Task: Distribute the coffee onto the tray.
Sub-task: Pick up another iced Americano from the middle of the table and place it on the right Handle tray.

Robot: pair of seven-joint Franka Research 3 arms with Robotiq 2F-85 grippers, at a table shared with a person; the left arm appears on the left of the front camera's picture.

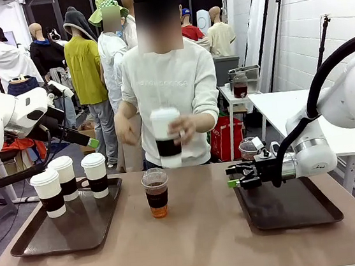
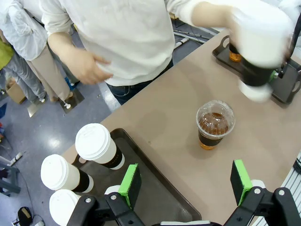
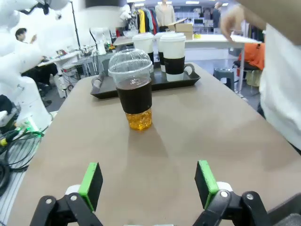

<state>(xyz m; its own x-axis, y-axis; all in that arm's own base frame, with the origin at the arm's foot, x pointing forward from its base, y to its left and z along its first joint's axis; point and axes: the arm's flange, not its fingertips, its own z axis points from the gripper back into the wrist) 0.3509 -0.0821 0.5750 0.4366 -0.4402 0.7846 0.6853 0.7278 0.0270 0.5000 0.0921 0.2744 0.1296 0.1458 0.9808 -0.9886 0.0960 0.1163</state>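
Right wrist view: the clear plastic dome-lidded cup of dark brown drink (image 3: 134,92) stands straight ahead of the right gripper (image 3: 149,181), centred between its green pads, with bare tabletop between them.
Cup axis: upright, so its long axis is vertical and crosses the level fingers squarely.
Right fingers: released, spread wider than the cup, holding nothing.
Left fingers: the left gripper (image 2: 186,181) is released and empty, raised, with the same cup ahead and off to one side of its pads.
Nearer arm: judged the right, being low and already aligned.
Behind the right fingers: the dark brown rectangular tray (image 1: 288,207) lies under the wrist, its near part bare, leaving room to set a cup down.
Beyond the cup: the second brown tray (image 1: 79,231) carries three white paper cups with brown bands (image 1: 63,178), well past the dome cup.
Above and beyond the right fingers: the person's hand (image 1: 183,129) holds a further white lidded paper cup (image 1: 166,134) over the far table edge and may cross the approach line.
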